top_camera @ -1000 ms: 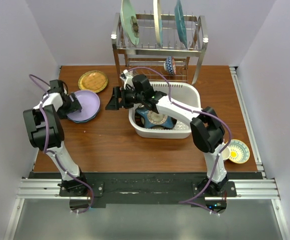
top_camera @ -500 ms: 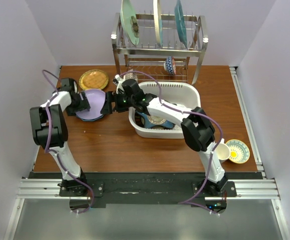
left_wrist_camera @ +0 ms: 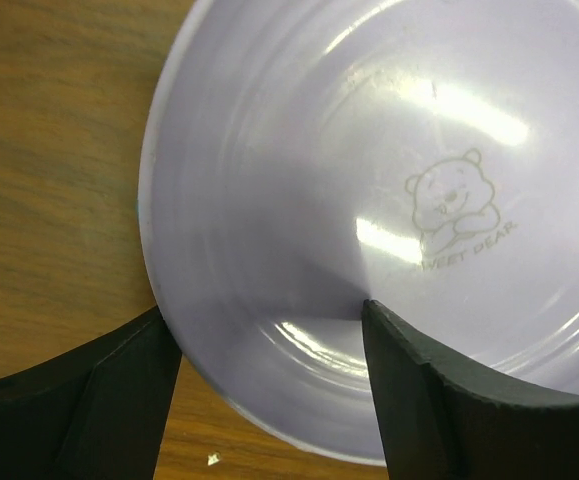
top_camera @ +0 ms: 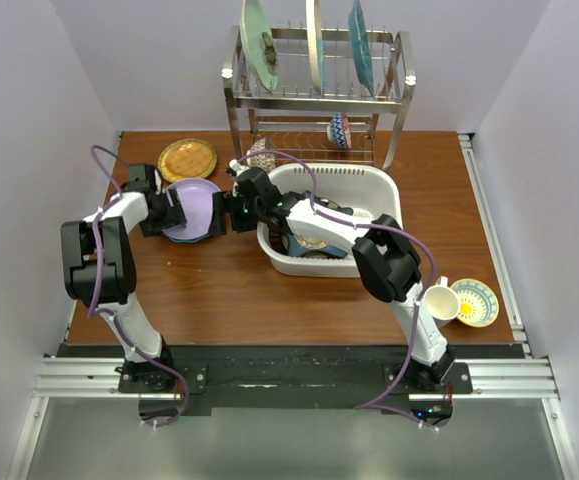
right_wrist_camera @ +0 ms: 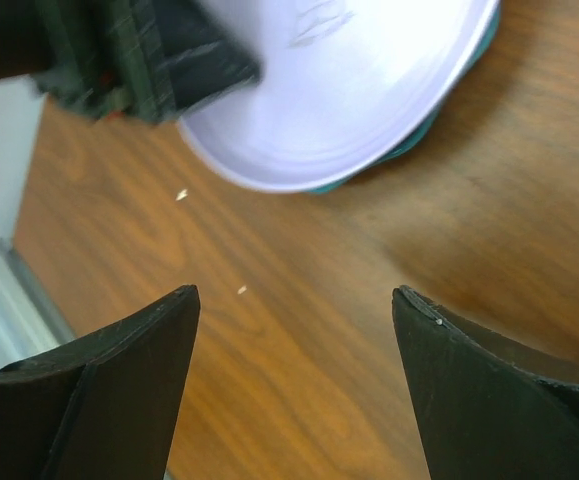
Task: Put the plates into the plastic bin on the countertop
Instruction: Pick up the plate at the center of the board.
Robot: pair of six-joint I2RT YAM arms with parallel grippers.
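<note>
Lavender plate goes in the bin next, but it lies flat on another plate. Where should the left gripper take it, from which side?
Pinch the lavender plate by its rim, coming from its left side where the left gripper hovers, one finger above, one below. It is too wide to span, and its upturned rim seems to overhang the teal-edged plate beneath.

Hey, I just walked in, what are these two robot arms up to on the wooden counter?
Both arms are at the lavender plate, which rests on a teal-edged plate on the countertop, left of the plastic bin. The left pincer is open with the plate's left rim between its fingers. The right pincer hovers open at the plate's right side. The plate is not yet lifted. A blue star-shaped plate is already in the bin, and the amber plate lies behind.
</note>
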